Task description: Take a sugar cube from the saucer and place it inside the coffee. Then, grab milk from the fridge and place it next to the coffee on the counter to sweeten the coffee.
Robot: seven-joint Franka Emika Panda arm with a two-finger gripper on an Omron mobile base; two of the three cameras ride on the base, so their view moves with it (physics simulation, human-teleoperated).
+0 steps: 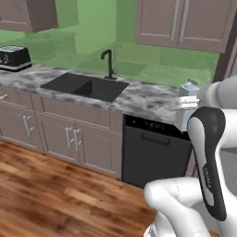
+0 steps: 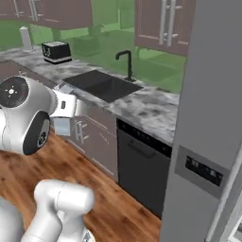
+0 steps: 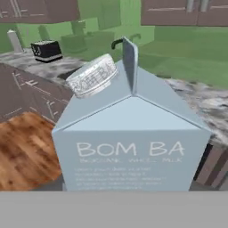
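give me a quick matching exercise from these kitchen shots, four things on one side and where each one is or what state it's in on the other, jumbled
Things:
1. milk
2. toaster
3. faucet
4. dishwasher

Places or states:
A. black, standing at the back edge of the sink
B. under the counter, right of the sink
C. held up off the floor at the gripper, its cap on the gabled top
D. on the counter, far left of the sink

Pairs: 1-C, 2-D, 3-A, 4-B
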